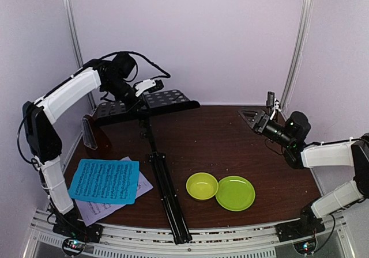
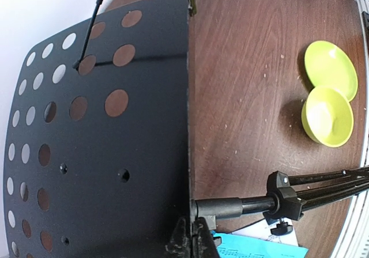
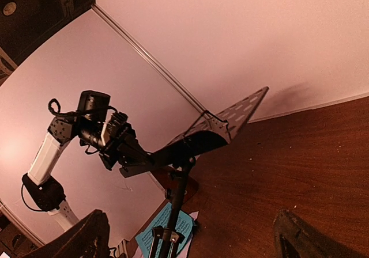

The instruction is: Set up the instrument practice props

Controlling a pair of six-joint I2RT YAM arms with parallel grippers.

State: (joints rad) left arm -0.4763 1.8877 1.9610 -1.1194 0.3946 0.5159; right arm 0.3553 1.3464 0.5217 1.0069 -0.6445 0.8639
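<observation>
Two grippers noted: the left gripper (image 1: 131,99) is clamped on the music stand (image 1: 167,99), at the lip of its perforated desk, upper left of centre in the overhead view. The right gripper (image 1: 251,118) has its jaws spread wide and empty at mid-right, well apart from the stand.

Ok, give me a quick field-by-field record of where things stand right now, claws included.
left claw: shut on the music stand at its perforated desk
right claw: open, holding nothing, at the far right
music stand: legs folded, foot end toward the near edge
blue sheet: near left, lying over the lilac sheet
metronome: left side, behind the sheets
bowl and plate: side by side, right of the stand
</observation>
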